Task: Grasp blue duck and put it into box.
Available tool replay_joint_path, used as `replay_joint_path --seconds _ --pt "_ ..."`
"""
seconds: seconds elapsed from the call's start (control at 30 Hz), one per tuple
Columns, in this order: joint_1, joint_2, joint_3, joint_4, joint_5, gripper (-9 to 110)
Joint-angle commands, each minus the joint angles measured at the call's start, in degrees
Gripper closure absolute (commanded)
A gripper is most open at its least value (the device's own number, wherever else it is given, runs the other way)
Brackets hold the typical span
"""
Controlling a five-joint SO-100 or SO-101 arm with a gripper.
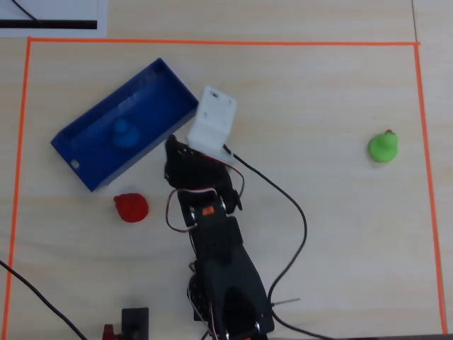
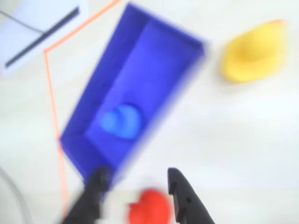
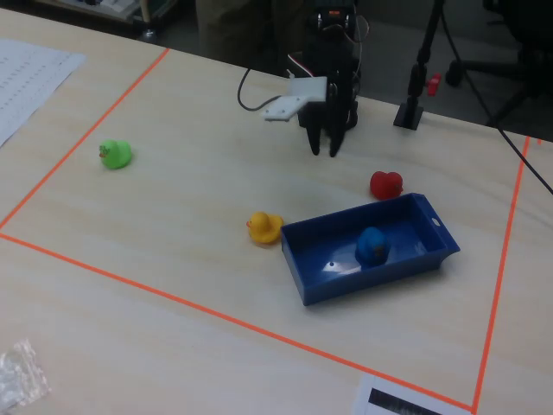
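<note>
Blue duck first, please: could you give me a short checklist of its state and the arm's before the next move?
1. Small bright blue toy duck inside the large dark blue plastic box: ok.
2. Claw empty and apart from the box: ok.
3. Claw fingers spread in the wrist view: ok.
4. Red toy duck outside the box: ok.
5. Yellow toy duck clear of the box wall: cannot tell, they look very close.
6. Green toy duck far from the arm: ok.

Fixed view: blue duck (image 3: 371, 245) in box (image 3: 315, 290); yellow duck (image 3: 263, 227) seemingly just left
</note>
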Motion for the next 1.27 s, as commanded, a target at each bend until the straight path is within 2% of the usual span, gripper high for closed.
replay_joint_path --seconds 0.0,0.13,0.27,0.37,0.43,0.5,1.23 --pt "3.69 27.33 21.36 2.02 -4.48 101" --pt "6.06 43.95 36.47 1.67 -5.89 101" --pt "7.82 43.95 42.19 1.32 -10.02 101" --pt "8.26 44.03 47.37 6.94 -16.79 101" --pt "8.53 44.03 47.37 15.21 -19.60 101" --pt "9.32 44.03 47.37 17.05 -20.83 101" --pt "9.49 44.03 47.37 17.05 -19.25 101"
